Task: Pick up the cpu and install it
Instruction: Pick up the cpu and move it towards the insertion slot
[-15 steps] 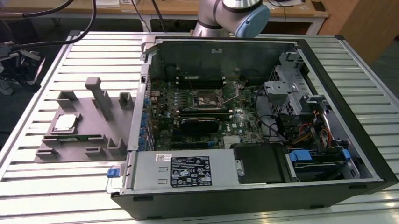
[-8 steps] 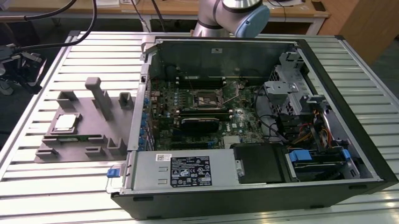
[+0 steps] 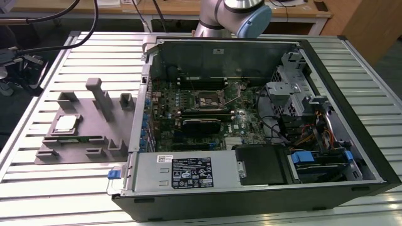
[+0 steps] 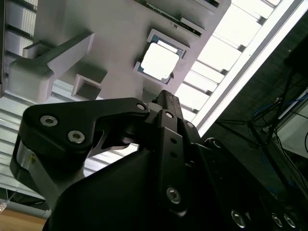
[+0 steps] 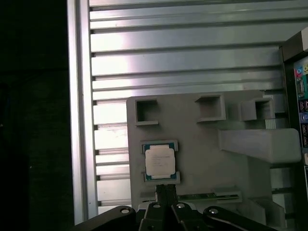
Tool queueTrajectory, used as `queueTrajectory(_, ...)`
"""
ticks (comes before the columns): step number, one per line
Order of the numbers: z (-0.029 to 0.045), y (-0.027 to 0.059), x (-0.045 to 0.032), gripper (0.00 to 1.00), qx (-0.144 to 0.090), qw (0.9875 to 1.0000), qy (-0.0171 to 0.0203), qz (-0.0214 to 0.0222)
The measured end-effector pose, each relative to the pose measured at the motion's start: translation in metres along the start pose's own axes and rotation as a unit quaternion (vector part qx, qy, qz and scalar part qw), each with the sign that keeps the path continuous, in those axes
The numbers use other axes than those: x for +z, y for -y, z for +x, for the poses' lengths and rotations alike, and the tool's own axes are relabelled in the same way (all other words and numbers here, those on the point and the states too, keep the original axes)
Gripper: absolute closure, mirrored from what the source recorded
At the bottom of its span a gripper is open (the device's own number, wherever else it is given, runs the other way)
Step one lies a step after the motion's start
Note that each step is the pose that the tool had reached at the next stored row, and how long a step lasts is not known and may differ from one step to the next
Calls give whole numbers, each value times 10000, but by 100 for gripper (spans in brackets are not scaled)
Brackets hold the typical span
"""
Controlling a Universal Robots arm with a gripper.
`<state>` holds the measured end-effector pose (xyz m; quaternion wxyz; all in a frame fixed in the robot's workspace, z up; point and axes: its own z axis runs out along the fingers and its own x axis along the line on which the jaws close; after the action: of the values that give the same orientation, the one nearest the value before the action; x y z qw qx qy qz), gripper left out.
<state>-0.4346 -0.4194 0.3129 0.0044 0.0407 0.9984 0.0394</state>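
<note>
The cpu [image 3: 66, 124] is a small square chip with a silvery top. It lies flat in a recess of the gray fixture plate [image 3: 70, 149] on the exterior view's left, beside the open computer case. Both wrist views look down on the cpu [image 5: 160, 161] [image 4: 160, 61] in the fixture plate [image 5: 202, 144] [image 4: 110, 29]. My gripper [image 5: 166, 191] [image 4: 167, 98] hangs above the plate, close to the chip's edge and clear of it, with its dark fingers shut together and nothing between them. The motherboard socket [image 3: 209, 100] sits in the middle of the case. The arm [image 3: 232, 14] rises behind the case.
The case lies open on a slatted metal table [image 3: 94, 52]. A power supply [image 3: 182, 172] fills its near side and a drive cage [image 3: 285, 89] with cables stands on the exterior view's right. A tall gray post rises from the fixture plate. A thin green board [image 5: 207, 196] lies in the plate near the chip.
</note>
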Motion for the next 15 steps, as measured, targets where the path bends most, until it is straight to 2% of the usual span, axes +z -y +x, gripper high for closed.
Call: queueTrajectory(15, 0, 6, 78, 89, 0, 10000, 0, 2)
